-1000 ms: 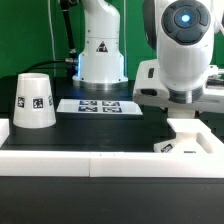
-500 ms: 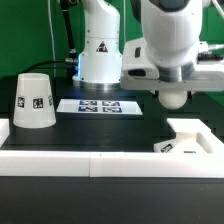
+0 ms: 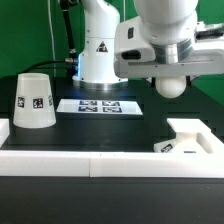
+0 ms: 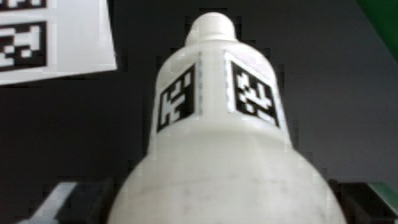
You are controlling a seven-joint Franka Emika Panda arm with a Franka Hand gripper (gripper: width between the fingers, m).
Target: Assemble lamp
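The pincer (image 3: 170, 77) — pinching the round bulb (image 3: 170, 87) by its wide body — has lifted it higher above the desk (image 3: 110, 128) than half a second ago.

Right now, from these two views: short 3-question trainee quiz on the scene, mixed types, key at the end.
1. True or false: the shade stands wide end down, apart from the base.
2. Multiple choice: the fingers hold A) the shade, B) the bulb, C) the base.
3. Short answer: besides the bulb, which flat tagged thing shows in both views?
Key: 1 true; 2 B; 3 the marker board.
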